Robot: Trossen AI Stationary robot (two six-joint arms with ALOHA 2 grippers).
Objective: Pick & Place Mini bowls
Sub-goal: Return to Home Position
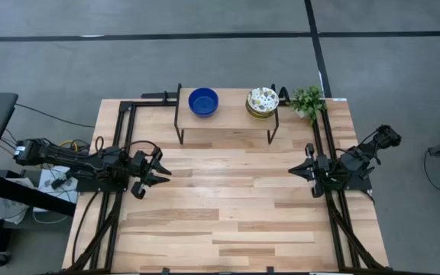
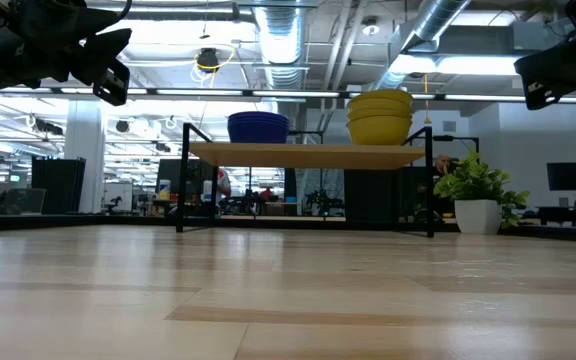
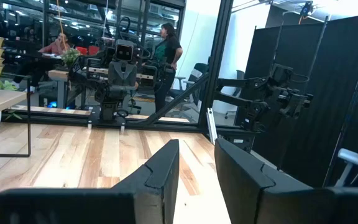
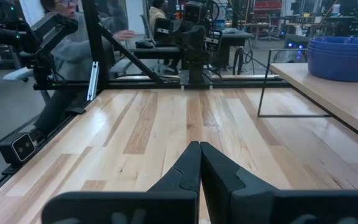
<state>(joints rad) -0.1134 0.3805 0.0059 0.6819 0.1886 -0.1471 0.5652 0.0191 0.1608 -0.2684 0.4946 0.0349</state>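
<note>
The mini bowls stand in two stacks on a small raised wooden shelf point(image 1: 228, 114) at the table's far edge. One stack is blue point(image 1: 203, 101) point(image 2: 258, 127) point(image 4: 344, 57). The other point(image 1: 262, 101) is cream with a speckled pattern inside and yellow outside point(image 2: 379, 116). My left gripper point(image 1: 163, 174) point(image 3: 196, 168) hovers open at the table's left side, pointing toward the right, with nothing between its fingers. My right gripper point(image 1: 291, 171) point(image 4: 200, 163) hovers shut at the right side, pointing left, and is empty. Both are well short of the shelf.
A small green potted plant point(image 1: 308, 101) point(image 2: 476, 190) stands right of the shelf at the far right corner. Black frame rails point(image 1: 121, 137) run along the table's left and right sides. Bare wood point(image 1: 228, 198) lies between the arms. People sit and stand beyond the table.
</note>
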